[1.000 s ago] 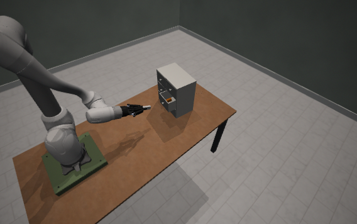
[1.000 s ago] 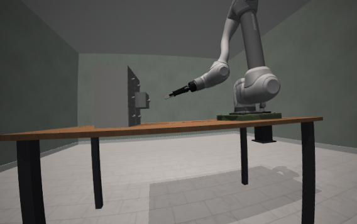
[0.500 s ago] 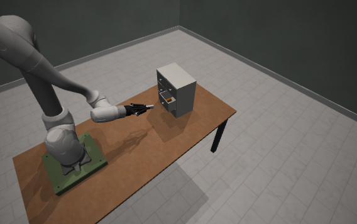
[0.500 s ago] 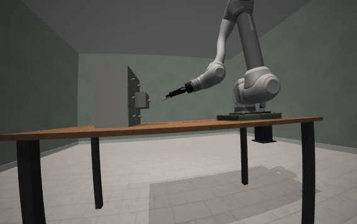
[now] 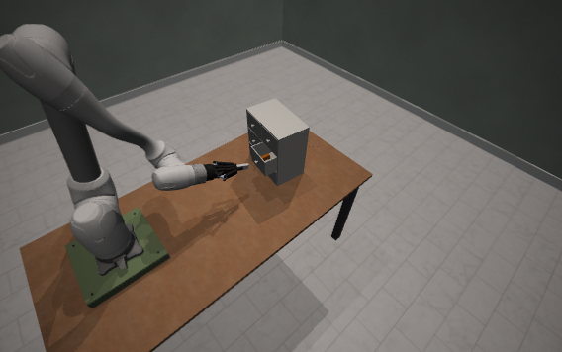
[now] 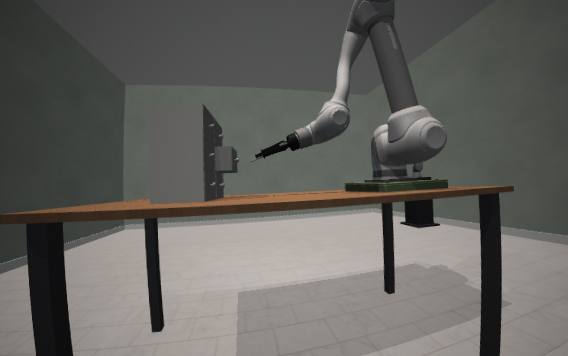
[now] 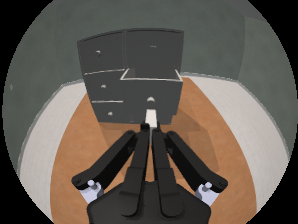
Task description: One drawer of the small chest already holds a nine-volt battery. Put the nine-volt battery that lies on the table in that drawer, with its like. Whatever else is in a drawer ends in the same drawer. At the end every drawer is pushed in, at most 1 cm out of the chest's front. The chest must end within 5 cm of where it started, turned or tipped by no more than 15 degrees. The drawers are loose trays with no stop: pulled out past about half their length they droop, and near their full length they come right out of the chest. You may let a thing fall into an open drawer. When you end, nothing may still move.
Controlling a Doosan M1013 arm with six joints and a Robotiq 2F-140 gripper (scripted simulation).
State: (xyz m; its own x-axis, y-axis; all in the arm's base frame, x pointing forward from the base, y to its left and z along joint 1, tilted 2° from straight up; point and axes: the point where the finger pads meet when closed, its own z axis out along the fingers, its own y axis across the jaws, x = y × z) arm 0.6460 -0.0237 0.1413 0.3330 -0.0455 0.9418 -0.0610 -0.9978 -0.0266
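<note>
The small grey chest [image 5: 292,155] [image 6: 175,150] [image 7: 102,56] stands upright on the table. Its middle right drawer [image 5: 270,168] [image 6: 226,159] [image 7: 132,93] is pulled partly out and looks level. An orange thing [image 5: 266,157] lies in it, too small to tell whether it is one battery or more. The other drawer fronts in view look flush. No battery shows on the table in these views. My gripper [image 5: 244,166] [image 6: 253,160] [image 7: 151,116] is shut with nothing between its fingertips. It points at the open drawer's front, a short way before it; the wrist view shows the tips just below the knob.
The wooden table [image 5: 223,257] [image 6: 300,199] [image 7: 70,150] carries the chest toward one end and the arm's green base plate [image 5: 79,269] [image 6: 360,187] toward the other. The chest stands near the table's far edges. Shadows of the arm and chest lie on the table top.
</note>
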